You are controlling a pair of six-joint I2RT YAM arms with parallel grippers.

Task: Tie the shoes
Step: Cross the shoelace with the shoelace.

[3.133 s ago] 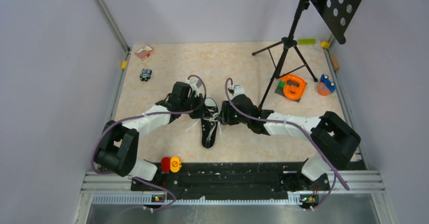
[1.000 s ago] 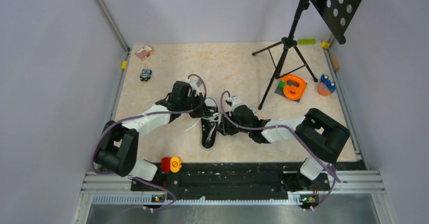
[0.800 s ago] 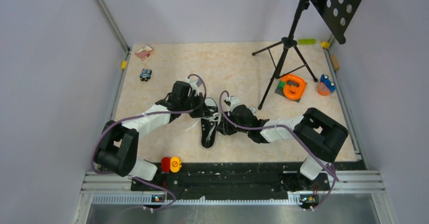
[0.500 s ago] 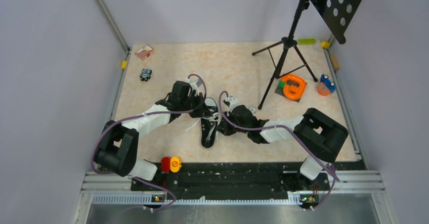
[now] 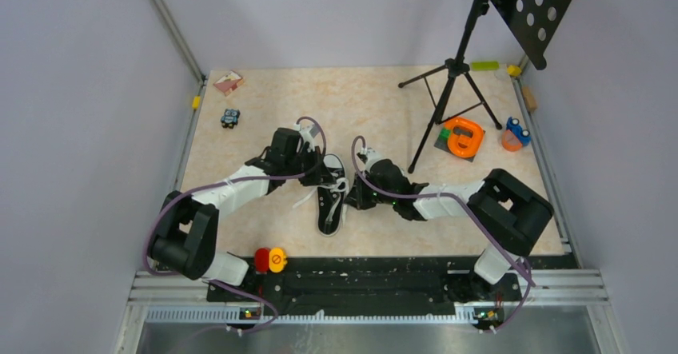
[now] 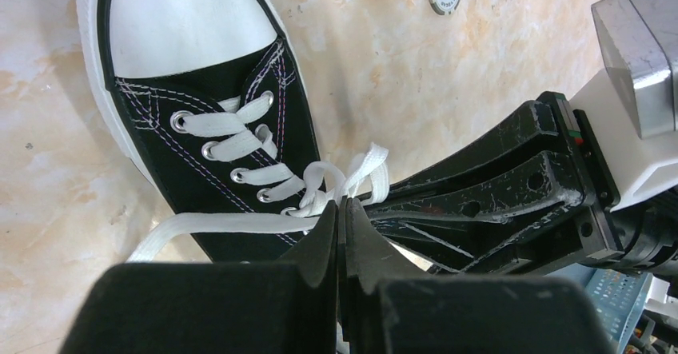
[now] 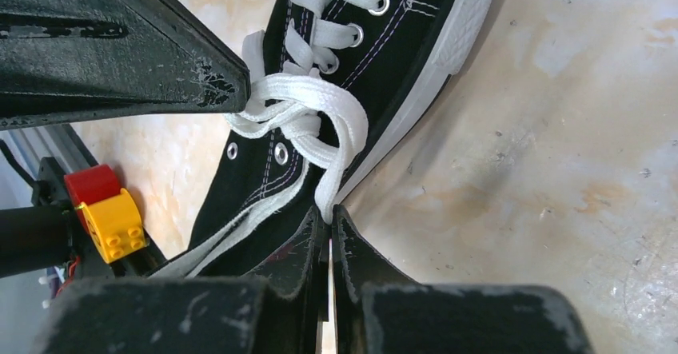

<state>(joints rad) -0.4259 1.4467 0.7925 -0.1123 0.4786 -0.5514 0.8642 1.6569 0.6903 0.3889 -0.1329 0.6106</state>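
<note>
The black canvas shoe (image 5: 329, 214) with its white toe cap (image 6: 184, 26) lies in the middle of the table between both arms. Its white laces (image 6: 240, 142) are crossed over the eyelets. My left gripper (image 5: 326, 180) comes in from the shoe's left and is shut on a lace strand (image 6: 342, 204) right at the crossing. My right gripper (image 5: 350, 197) sits against the shoe's right side (image 7: 392, 50), shut on the bottom of a lace loop (image 7: 336, 130) that hangs over the sole edge. The two grippers' fingertips are a few centimetres apart.
A black tripod stand (image 5: 448, 90) rises at the back right, beside an orange ring toy (image 5: 462, 137) and a blue-orange toy (image 5: 516, 134). A small blue car (image 5: 230, 117) and a pink box (image 5: 228, 81) lie back left. A red-yellow block (image 5: 270, 260) sits at the near edge.
My right gripper has shut on the lace loop at the shoe's right side and moved down and slightly toward the near edge. The left arm and the shoe have stayed put.
</note>
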